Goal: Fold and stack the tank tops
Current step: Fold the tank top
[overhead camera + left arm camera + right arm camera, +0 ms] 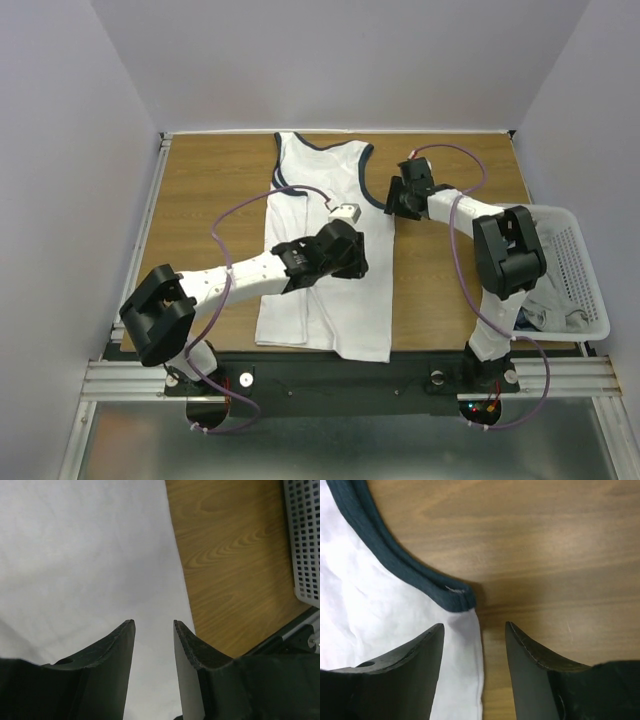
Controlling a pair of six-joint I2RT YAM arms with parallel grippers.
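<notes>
Two claws, both part-open and empty: my left claw (153, 622) hovers over the white tank top (345, 320) lying flat on the bench (210, 180); my right claw (474, 625) straddles its armhole corner (457, 597). I'd pinch both layers there, clear of the wood.

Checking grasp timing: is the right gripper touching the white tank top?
Cannot tell. Right wrist view: right gripper open, straddling an edge of the white tank top; tip contact hidden.
</notes>
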